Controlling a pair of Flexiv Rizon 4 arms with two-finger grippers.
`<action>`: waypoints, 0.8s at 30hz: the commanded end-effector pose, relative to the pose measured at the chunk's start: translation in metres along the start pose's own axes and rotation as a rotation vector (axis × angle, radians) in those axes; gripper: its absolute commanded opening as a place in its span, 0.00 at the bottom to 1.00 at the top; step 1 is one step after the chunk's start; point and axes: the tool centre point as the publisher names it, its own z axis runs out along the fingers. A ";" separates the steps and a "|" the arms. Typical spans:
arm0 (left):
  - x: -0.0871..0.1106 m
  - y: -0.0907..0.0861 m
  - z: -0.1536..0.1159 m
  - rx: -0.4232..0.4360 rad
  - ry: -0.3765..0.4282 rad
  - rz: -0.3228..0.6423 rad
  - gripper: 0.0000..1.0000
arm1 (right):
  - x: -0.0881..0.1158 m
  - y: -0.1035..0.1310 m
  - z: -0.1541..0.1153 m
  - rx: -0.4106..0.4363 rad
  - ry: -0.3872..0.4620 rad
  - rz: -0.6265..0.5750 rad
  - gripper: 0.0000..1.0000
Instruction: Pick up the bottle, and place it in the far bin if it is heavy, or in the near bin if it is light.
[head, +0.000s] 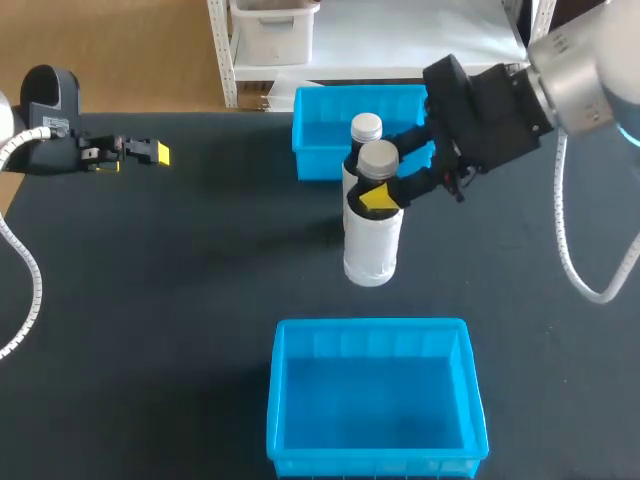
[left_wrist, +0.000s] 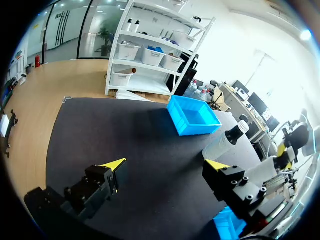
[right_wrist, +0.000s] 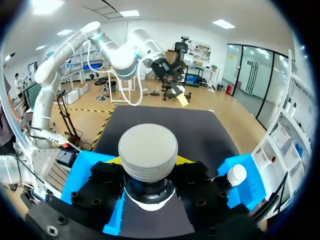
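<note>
Right pincer (head: 381, 172) grips bottle (head: 372, 245) neck, apparently aloft.

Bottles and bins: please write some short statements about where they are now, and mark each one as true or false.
1. The right claw is shut on the neck of a bottle. True.
2. The left claw holds a bottle. False: it is open and empty.
3. A bottle lies in the near bin. False: that bin is empty.
4. A second bottle stands behind the held one, close to the far bin. True.
</note>
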 end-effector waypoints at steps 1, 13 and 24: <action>0.000 0.000 0.000 0.000 0.000 0.000 1.00 | -0.018 0.026 -0.005 -0.008 -0.009 -0.024 0.00; 0.000 0.000 0.000 0.000 0.000 0.000 1.00 | -0.032 0.085 0.012 -0.125 -0.027 -0.083 0.00; 0.000 0.000 0.000 0.000 0.000 0.000 1.00 | -0.014 0.112 0.046 -0.222 -0.034 -0.095 0.00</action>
